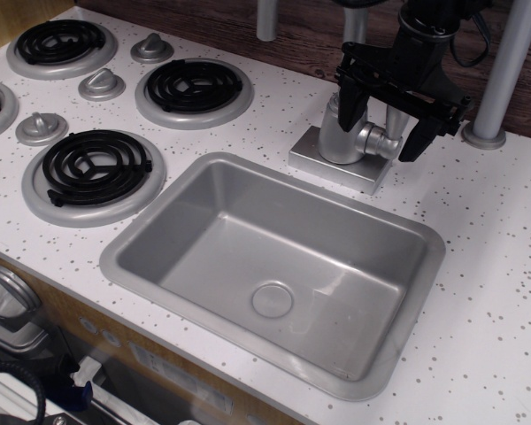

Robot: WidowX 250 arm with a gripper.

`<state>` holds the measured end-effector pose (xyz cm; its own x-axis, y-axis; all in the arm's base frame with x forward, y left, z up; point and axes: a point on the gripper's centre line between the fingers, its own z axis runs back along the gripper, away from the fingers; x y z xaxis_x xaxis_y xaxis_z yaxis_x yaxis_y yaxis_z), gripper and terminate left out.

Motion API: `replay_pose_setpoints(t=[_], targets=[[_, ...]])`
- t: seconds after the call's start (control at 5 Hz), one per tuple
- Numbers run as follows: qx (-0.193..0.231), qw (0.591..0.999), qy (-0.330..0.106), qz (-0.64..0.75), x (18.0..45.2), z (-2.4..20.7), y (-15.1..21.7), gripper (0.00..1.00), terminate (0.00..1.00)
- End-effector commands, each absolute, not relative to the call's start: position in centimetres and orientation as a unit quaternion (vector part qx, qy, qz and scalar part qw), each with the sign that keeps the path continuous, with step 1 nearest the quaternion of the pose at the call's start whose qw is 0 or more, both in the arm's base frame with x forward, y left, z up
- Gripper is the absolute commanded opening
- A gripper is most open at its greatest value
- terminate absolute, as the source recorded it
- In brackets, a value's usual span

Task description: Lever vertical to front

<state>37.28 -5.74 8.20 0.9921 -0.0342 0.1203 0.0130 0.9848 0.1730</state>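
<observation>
observation.image: matte grey lever btwn black claw fingers

No readable text, brand, label or number can be made out anywhere, not on the stove, sink or faucet.

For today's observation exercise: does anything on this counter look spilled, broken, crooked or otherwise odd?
Nothing stands out. The sink is empty and dry, the burners sit flat, and the tool hangs open over the faucet by its lever.
</observation>
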Motion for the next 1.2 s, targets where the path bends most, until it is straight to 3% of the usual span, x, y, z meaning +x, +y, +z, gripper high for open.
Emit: replay_pose_setpoints(t=[0.0, 0.2, 0.4, 1.0], targets=[[0.086, 0.994, -0.062, -0.012, 37.3, 8.2, -5.7, 1.0, 0.0], [0.099, 0.987, -0.123, -0.035, 38.6, 8.8, -5.5, 1.0, 0.0], [0.108, 0.982, -0.149, -0.045, 39.8, 9.3, -5.3, 1.0, 0.0], [0.089, 0.978, -0.174, -0.068, 42.0, 9.3, -5.7, 1.0, 0.0]])
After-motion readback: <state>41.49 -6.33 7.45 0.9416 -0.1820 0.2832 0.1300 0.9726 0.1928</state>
